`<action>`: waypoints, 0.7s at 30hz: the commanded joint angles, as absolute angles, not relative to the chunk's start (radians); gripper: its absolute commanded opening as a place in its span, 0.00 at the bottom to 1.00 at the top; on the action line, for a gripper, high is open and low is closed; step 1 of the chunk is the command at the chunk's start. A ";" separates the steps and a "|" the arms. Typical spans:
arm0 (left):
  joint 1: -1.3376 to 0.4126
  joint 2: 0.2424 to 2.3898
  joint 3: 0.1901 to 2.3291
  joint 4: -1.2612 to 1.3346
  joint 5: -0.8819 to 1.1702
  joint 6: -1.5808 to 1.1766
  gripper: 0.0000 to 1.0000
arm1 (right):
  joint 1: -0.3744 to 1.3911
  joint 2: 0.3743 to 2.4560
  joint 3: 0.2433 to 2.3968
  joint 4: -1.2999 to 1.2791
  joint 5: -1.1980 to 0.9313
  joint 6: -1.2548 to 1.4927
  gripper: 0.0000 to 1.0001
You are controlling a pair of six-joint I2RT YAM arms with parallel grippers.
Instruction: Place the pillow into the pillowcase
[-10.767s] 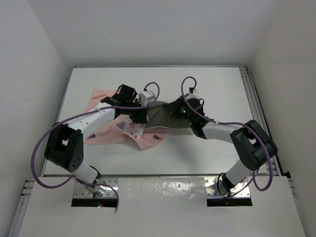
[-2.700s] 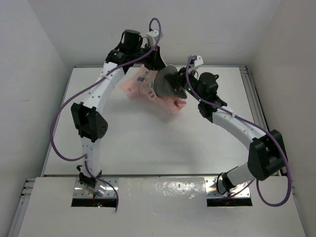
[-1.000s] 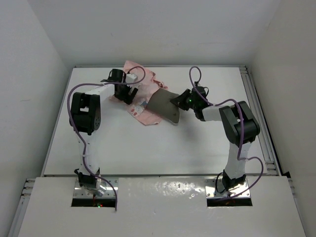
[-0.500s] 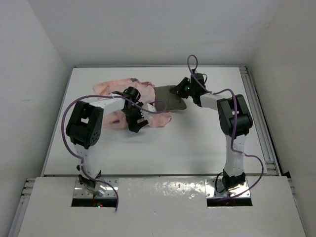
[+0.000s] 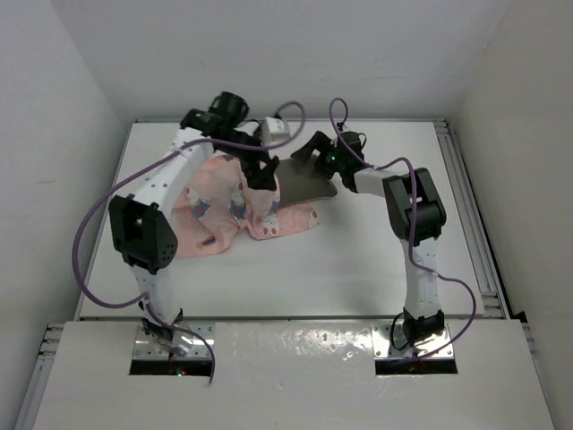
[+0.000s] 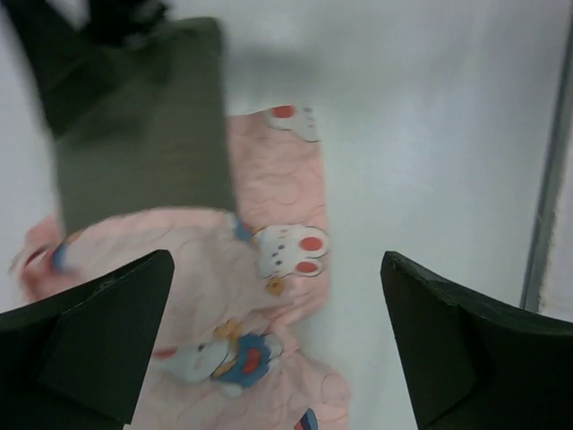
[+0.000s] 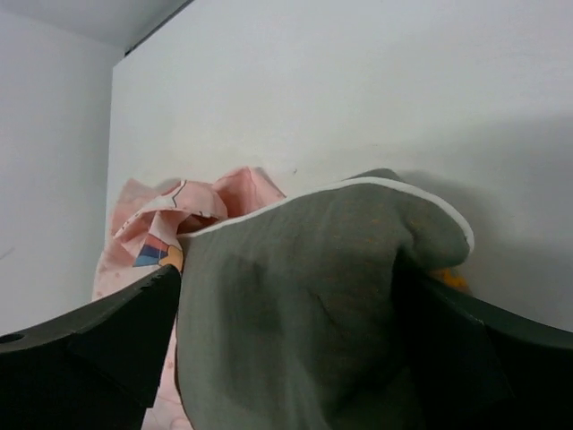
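- Pillow (image 5: pixel 302 182) is lying on the table (image 5: pixel 358 255) toward the far side, with the pink pillowcase (image 5: pixel 235 204) covering its left end.
- Left gripper (image 6: pixel 276 260) is hovering over the pillowcase, jaws spread wide and gripping nothing.
- Right gripper (image 7: pixel 286 278) is sitting at the pillow's bare end, jaws gaping wide either side of a bunched-up corner.

The pillowcase (image 5: pixel 224 202) is soft, matt pink cloth, creased and printed. The pillow (image 7: pixel 295 296) is matt grey-olive fabric with a smooth pale edge trim. The tabletop (image 5: pixel 358 260) is smooth white with a faint sheen. The left claw (image 6: pixel 276 287) looks matt black plastic.
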State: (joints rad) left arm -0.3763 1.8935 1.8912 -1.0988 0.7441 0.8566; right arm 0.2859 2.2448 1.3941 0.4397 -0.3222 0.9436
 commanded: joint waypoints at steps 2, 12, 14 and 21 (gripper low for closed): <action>-0.162 1.884 1.797 -0.808 0.587 0.534 1.00 | 0.270 2.163 1.318 0.376 -0.186 0.933 0.99; -0.020 2.140 1.882 -0.601 0.391 0.371 0.51 | 0.348 1.738 0.890 0.256 0.118 0.723 0.97; -0.021 2.173 1.876 -0.558 0.353 0.367 0.48 | 0.383 1.689 0.804 0.262 0.118 0.729 0.82; -0.080 2.207 1.749 -0.583 0.270 0.518 0.56 | 0.428 1.733 0.790 0.237 -0.047 0.785 0.68</action>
